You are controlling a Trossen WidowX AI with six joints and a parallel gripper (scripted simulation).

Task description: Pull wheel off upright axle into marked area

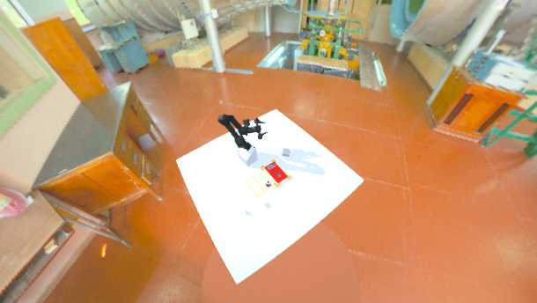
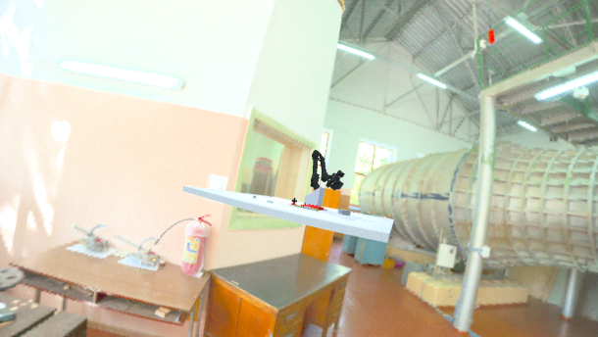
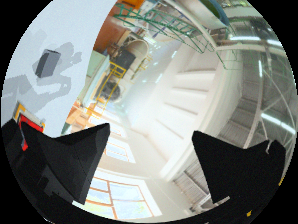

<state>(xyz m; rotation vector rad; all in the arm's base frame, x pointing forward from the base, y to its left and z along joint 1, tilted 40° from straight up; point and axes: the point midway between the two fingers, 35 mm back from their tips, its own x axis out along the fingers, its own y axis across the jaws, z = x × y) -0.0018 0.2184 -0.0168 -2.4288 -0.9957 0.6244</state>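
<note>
- Wheel [image 1: 269,183]: tiny dark speck w/ a red dot, on the pale strip between the red plate [image 1: 276,173] and the yellow-outlined area [image 1: 249,186]; too small to tell if it sits on an axle.
- Same wheel from the exterior cam: small dark shape [image 2: 294,201] standing up just left of the red plate [image 2: 312,207].
- Yellow-outlined area: a rectangle drawn on the white table [image 1: 282,229], just left of the plate's pale strip; nothing seen inside the outline.
- Arm [image 1: 234,129]: black, rises from a white pedestal [image 1: 252,158] near the table's back edge, elbow folded.
- Gripper [image 1: 261,128]: up in the air, well apart from wheel and plate, pointing out sideways.
- Wrist cam: both fingers spread wide, only bright hall background between them; the gripper [image 3: 152,163] is open w/ nothing in it.
- Small grey block [image 1: 286,152] lies on the table right of the pedestal; also seen at wrist cam's upper left [image 3: 48,62].
- Two faint grey bits [image 1: 268,205] lie nearer the table's front.
</note>
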